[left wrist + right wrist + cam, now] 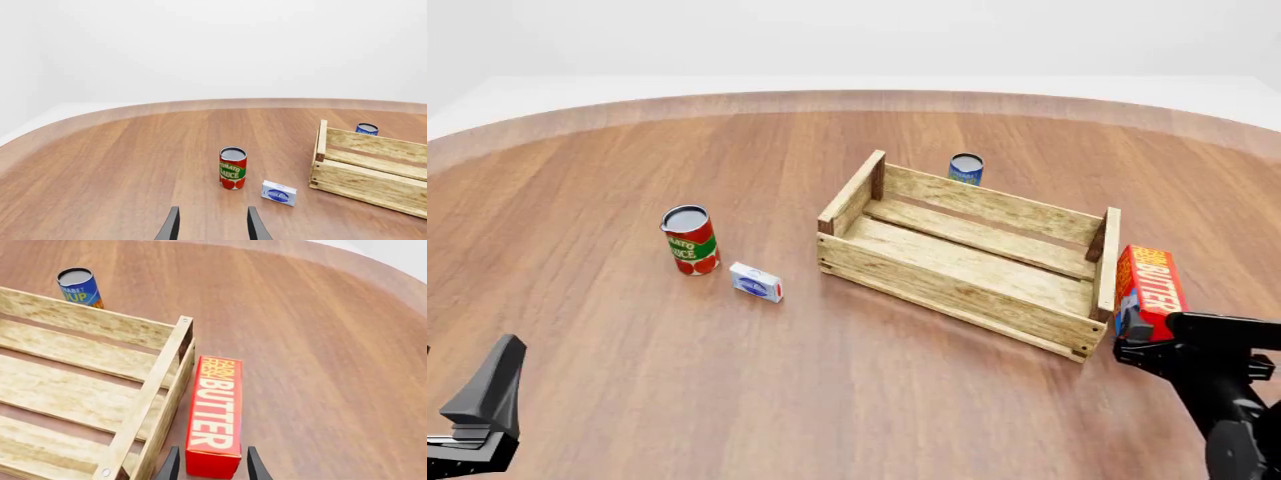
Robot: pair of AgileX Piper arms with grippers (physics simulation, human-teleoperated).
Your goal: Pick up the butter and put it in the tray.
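— Where is the butter (1149, 291)?
— Lower right of frame, outside the tray (961, 268), its near end between the right gripper (212, 466)'s spread fingers; contact unclear.
— Any lettering?
— "FARM FRESH BUTTER". At left, a "TOMATO SAUCE" can (690, 240); the left gripper (212, 226) hangs open.

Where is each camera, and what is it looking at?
Front view: high behind the arms, looking down at the whole table; left gripper and right gripper both show.
Left wrist view: behind the left gripper, facing the tomato sauce can and small white-and-blue box.
Right wrist view: behind the right gripper, looking down at the butter between its fingers.
All three views share the tray and the blue soup can.
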